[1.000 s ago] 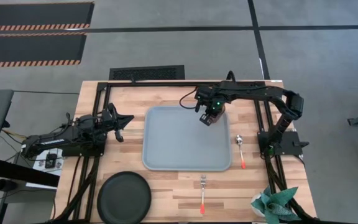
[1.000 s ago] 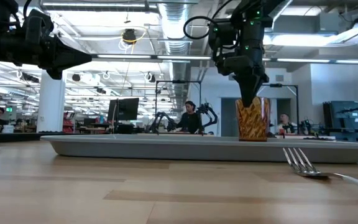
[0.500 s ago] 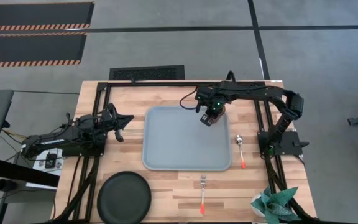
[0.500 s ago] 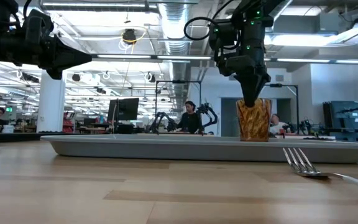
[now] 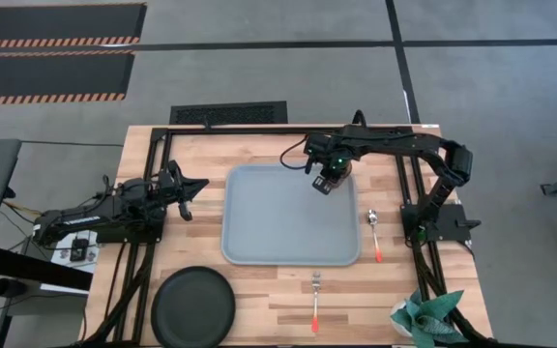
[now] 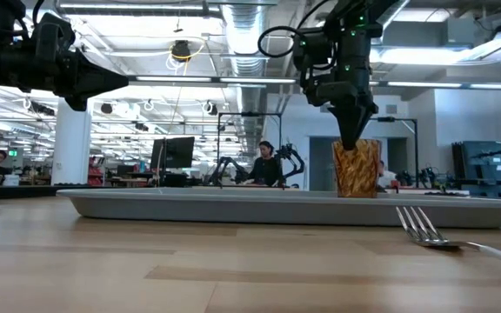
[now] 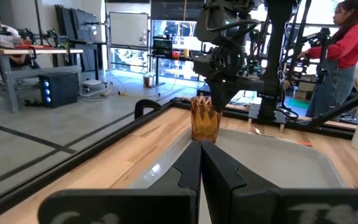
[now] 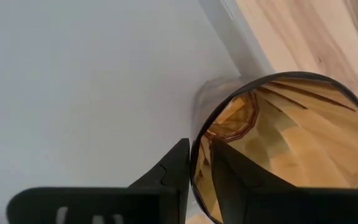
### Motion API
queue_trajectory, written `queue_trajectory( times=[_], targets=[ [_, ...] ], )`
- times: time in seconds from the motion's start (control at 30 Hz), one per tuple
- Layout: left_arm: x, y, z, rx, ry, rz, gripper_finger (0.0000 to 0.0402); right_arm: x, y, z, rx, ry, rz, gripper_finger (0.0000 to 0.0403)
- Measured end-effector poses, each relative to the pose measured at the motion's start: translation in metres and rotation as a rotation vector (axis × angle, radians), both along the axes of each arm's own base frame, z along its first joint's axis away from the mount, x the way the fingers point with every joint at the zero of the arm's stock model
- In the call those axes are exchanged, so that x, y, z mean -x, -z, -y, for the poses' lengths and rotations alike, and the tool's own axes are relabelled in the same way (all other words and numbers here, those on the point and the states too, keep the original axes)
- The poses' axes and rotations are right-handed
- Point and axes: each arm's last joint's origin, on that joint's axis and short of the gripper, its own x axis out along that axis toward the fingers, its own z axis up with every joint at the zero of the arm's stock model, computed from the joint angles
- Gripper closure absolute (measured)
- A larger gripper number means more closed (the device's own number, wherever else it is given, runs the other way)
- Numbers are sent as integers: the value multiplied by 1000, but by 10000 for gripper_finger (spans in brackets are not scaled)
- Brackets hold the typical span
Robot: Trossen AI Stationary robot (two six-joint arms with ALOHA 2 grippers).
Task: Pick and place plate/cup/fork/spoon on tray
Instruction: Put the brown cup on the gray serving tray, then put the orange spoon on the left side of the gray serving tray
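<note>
High view first: the wooden worktop (image 5: 259, 155) carries the pale blue-grey tray (image 5: 278, 222) at its middle. The black plate (image 5: 194, 307) lies off the tray, near the worktop's front edge on the left arm's side.

The left gripper (image 7: 201, 163) waits above the worktop to the left of the tray, its jaws pressed together with nothing between them.

The right gripper (image 8: 199, 149) reaches over the tray's back corner on the right arm's side and points down into the cup (image 6: 356, 169). In the right wrist view one finger (image 8: 176, 160) sits outside the amber glass and the other inside. The jaws stand slightly apart astride the rim, with a gap showing between them, so they do not look clamped on it. In the low view the cup stands upright on the tray floor.

The fork (image 5: 316, 300) lies on the worktop just past the tray's front edge, tines toward the tray. The spoon (image 5: 375, 235) lies beside the tray's right edge, bowl toward the back.
</note>
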Motion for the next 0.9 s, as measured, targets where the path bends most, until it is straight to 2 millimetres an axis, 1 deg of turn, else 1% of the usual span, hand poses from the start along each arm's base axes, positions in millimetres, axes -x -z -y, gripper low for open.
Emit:
queue_trajectory(
  times=[0.23, 0.3, 0.47, 0.6, 0.67, 0.73, 0.8, 0.9],
  targets=[
    [0, 0, 0, 0, 0, 0, 401, -3, 0, -2, 11, -15, 17, 314],
    [0, 0, 0, 0, 0, 0, 401, -3, -1, -3, 22, -15, 15, 308],
    [0, 0, 0, 0, 0, 0, 401, 0, -11, -6, 43, 1, 42, 270],
    [0, 0, 0, 0, 0, 0, 401, 1, -32, -13, 65, -14, 107, 237],
    [0, 0, 0, 0, 0, 0, 401, 2, -43, -21, 75, -35, 143, 228],
    [0, 0, 0, 0, 0, 0, 401, 5, -56, -32, 78, -60, 189, 229],
    [0, 0, 0, 0, 0, 0, 401, 10, -67, -46, 69, -71, 228, 245],
    [0, 0, 0, 0, 0, 0, 401, 19, -73, -74, 58, -79, 256, 294]
  ],
)
